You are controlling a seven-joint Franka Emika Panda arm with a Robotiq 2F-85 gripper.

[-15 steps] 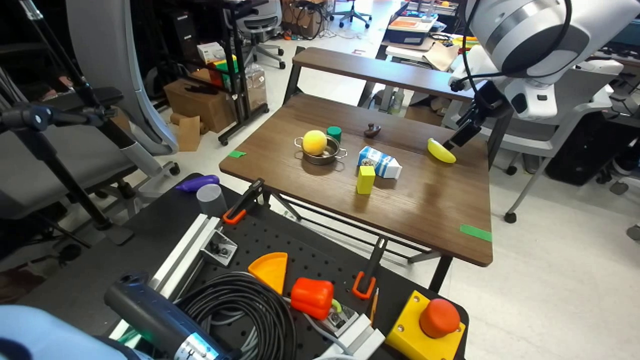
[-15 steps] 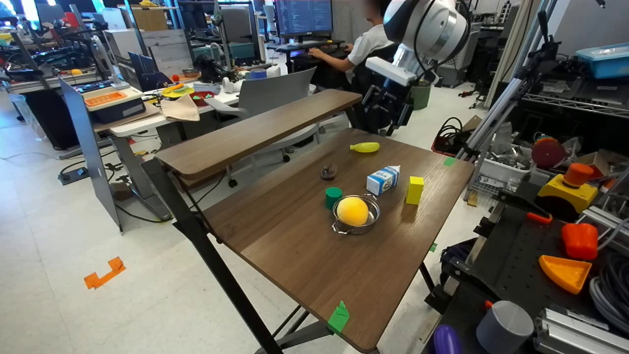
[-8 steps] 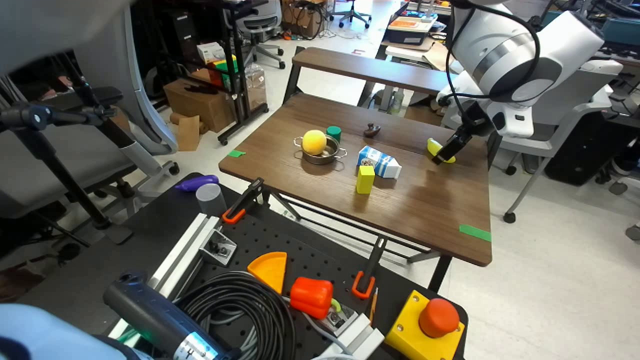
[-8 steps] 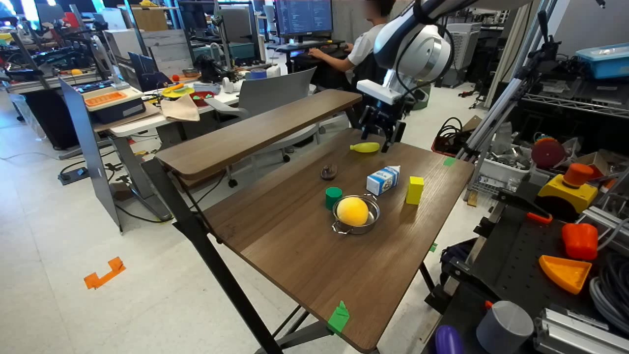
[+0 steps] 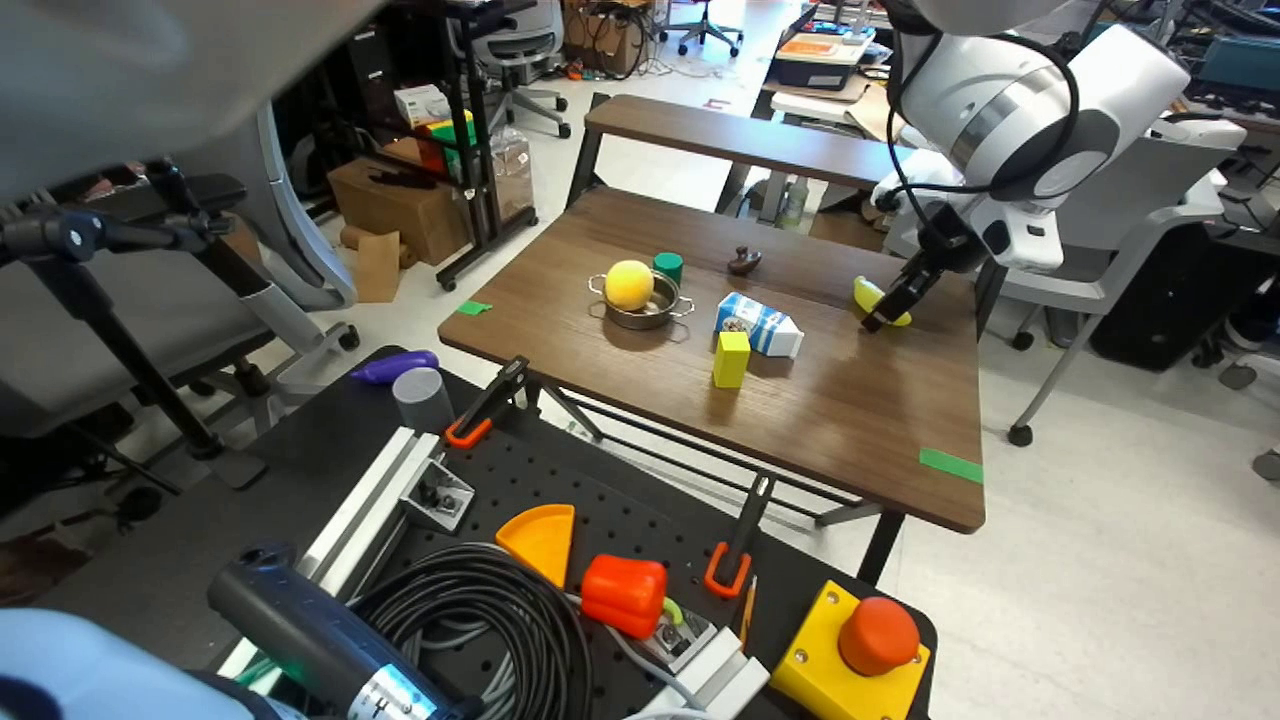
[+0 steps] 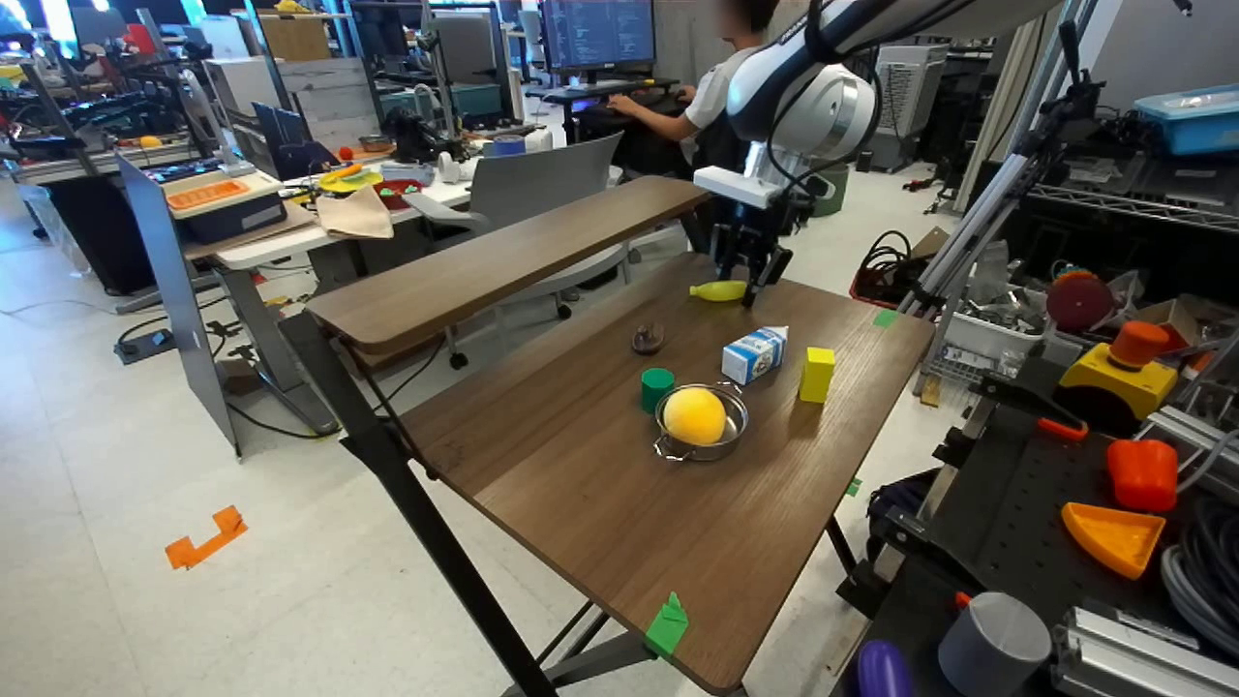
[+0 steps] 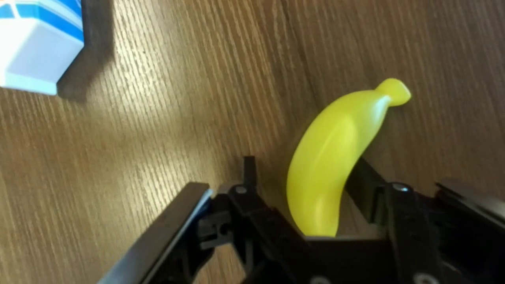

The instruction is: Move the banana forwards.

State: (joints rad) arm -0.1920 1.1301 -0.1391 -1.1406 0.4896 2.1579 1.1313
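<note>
The yellow banana (image 7: 329, 154) lies on the brown wooden table, its stem pointing to the upper right in the wrist view. My gripper (image 7: 304, 169) is down around its lower part, one finger on each side. The left finger (image 7: 249, 171) stands apart from the banana with a strip of table showing between. The right finger (image 7: 365, 185) reaches partly behind the banana's edge; whether it touches, I cannot tell. In both exterior views the banana (image 5: 866, 293) (image 6: 714, 290) rests near the table's end, partly covered by the dark gripper (image 6: 740, 283).
A blue-and-white carton (image 5: 757, 324) and an upright yellow block (image 5: 731, 360) stand mid-table. Farther off are a metal pot (image 5: 643, 318) holding a yellow ball (image 5: 629, 285), a green cylinder (image 5: 668, 265) and a small brown figure (image 5: 744, 261). A raised shelf (image 6: 523, 257) runs along one side.
The gripper has come down over the banana, and its fingers have moved somewhat closer together. The banana shows no clear movement.
</note>
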